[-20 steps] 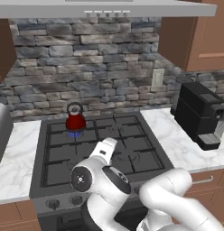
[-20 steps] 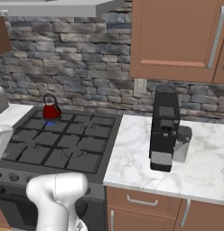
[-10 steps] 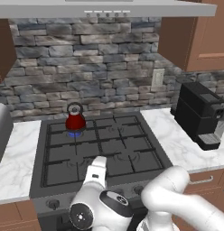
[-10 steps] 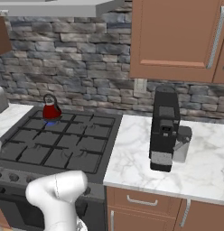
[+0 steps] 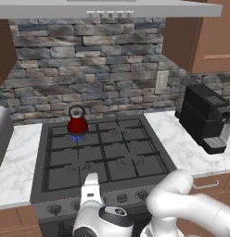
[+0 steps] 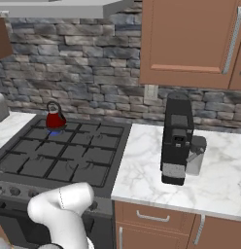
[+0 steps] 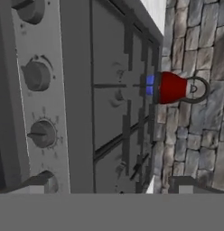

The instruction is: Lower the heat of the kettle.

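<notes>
Since the earlier frames, the white arm has sunk lower in front of the dark gas stove (image 5: 103, 159), and its pincer (image 7: 109, 187), with jaws spread wide and holding nothing, now faces the row of round grey knobs (image 7: 36, 76) on the front panel. The small red kettle with the dark looped handle (image 5: 77, 122) has not moved and stands on the back left burner over a blue flame (image 7: 150, 85). I judge the main risk to be the wrong knob: several look alike and sit close together, so the pincer could turn one that does not belong to this burner, or turn the right one too far and put the flame out.

Kettle (image 5: 77, 124): small, red, dark looped handle, upright on rear-left burner (image 5: 76, 137); blue flame beneath.
</notes>
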{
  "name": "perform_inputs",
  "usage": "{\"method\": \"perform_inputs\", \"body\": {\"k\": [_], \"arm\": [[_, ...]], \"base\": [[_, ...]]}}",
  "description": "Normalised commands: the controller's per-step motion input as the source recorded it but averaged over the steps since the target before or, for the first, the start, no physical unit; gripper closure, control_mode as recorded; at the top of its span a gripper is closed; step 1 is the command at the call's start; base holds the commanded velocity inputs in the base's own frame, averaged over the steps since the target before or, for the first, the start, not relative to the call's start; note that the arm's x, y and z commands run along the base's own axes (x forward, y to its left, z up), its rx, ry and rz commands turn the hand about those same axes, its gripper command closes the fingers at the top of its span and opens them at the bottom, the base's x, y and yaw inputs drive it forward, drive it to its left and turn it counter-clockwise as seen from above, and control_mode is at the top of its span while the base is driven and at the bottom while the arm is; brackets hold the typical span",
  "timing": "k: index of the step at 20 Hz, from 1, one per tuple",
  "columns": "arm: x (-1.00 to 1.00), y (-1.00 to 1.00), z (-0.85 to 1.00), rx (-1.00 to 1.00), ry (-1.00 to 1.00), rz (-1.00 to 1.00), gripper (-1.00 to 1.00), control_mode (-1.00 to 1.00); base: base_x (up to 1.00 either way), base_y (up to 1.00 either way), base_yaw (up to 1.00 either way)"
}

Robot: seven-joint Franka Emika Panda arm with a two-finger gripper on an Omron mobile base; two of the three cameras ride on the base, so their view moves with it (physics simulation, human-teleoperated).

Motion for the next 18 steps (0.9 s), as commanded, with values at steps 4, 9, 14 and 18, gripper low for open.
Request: {"method": "perform_inputs", "body": {"k": [4, 9, 14, 18], "arm": [[0.0, 0.87, -0.29, -0.15, 0.0, 0.0, -1.0, -1.0], [0.0, 0.37, -0.36, -0.11, 0.0, 0.02, -1.0, -1.0], [-0.15, 0.14, -0.43, -0.15, 0.0, 0.01, -1.0, -1.0], [-0.16, 0.02, -0.36, -0.21, 0.0, 0.0, -1.0, -1.0]], "base": [[0.0, 0.0, 0.0], [0.0, 0.0, 0.0], [0.0, 0.0, 0.0], [0.0, 0.0, 0.0]]}}
